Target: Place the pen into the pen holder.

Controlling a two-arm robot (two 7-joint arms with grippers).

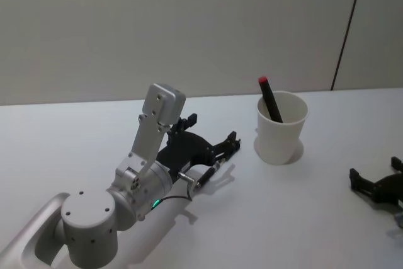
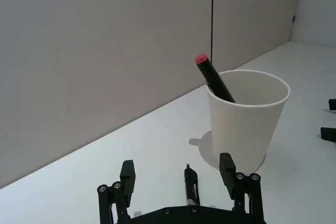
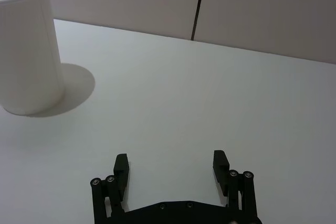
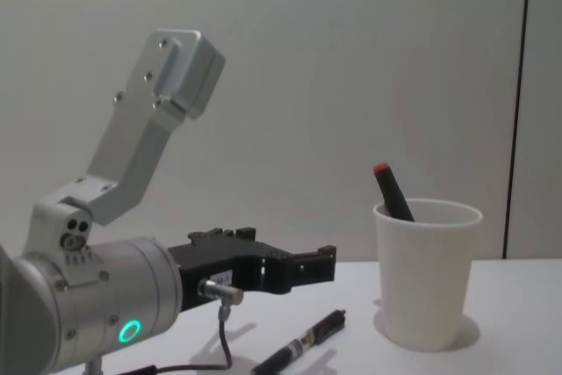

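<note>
A dark pen (image 4: 303, 344) lies flat on the white table, also seen as the pen (image 2: 190, 184) and the pen (image 1: 213, 169). My left gripper (image 4: 290, 261) hovers just above it, open, with nothing held. In the left wrist view the left gripper (image 2: 177, 170) has the pen lying below the gap between its fingers. The pen holder (image 1: 281, 127), a white paper cup, stands upright to the right, apart from the gripper. A black marker with a red cap (image 1: 269, 99) leans inside it. My right gripper (image 1: 376, 171) moves open at the table's right edge.
The pen holder (image 2: 247, 116) stands a short way ahead of the left fingers, and the pen holder (image 3: 23, 45) is well left of the right gripper (image 3: 171, 162). A grey wall with a dark vertical seam (image 1: 346, 29) closes the table's far side.
</note>
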